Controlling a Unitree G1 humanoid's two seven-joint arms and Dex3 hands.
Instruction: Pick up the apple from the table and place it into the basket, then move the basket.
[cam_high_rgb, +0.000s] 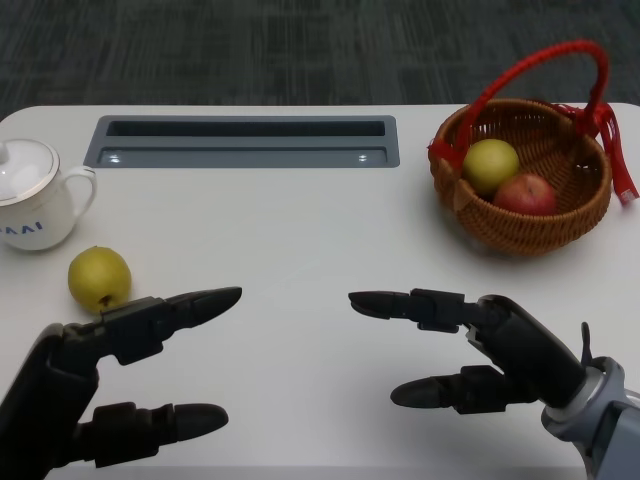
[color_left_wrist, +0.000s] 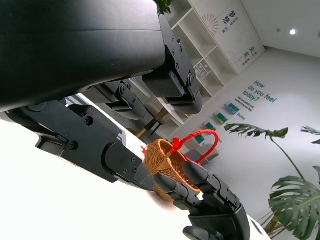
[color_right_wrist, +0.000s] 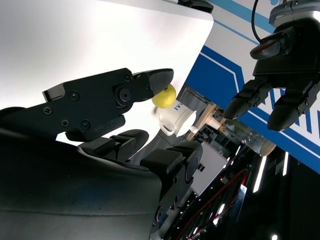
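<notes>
At the far right of the white table (cam_high_rgb: 300, 230) sits a round brown wicker basket (cam_high_rgb: 520, 228) with a red wrapped handle (cam_high_rgb: 545, 62) arching over it; inside lie a yellow-green apple (cam_high_rgb: 489, 165) and, just beside and touching it, a red apple (cam_high_rgb: 526, 194). Toward the near left edge, a second yellow-green apple (cam_high_rgb: 99, 279) rests on the table surface, well apart from the basket and just in front of a white lidded ceramic mug (cam_high_rgb: 33, 198) with blue lettering. Left hand (cam_high_rgb: 110, 375) hovers at the near left, black fingers (cam_high_rgb: 190, 305) extended and spread apart, holding nothing; its upper fingers lie just beside the loose apple (contact cannot be told from the head view). Right hand (cam_high_rgb: 480, 345) hovers at the near right, fingers likewise parted and empty, pointing toward the left hand. Between basket and mug, along the far side, a grey rectangular recessed slot (cam_high_rgb: 245, 142) is set into the tabletop. Left wrist view shows the basket beyond both hands.
</notes>
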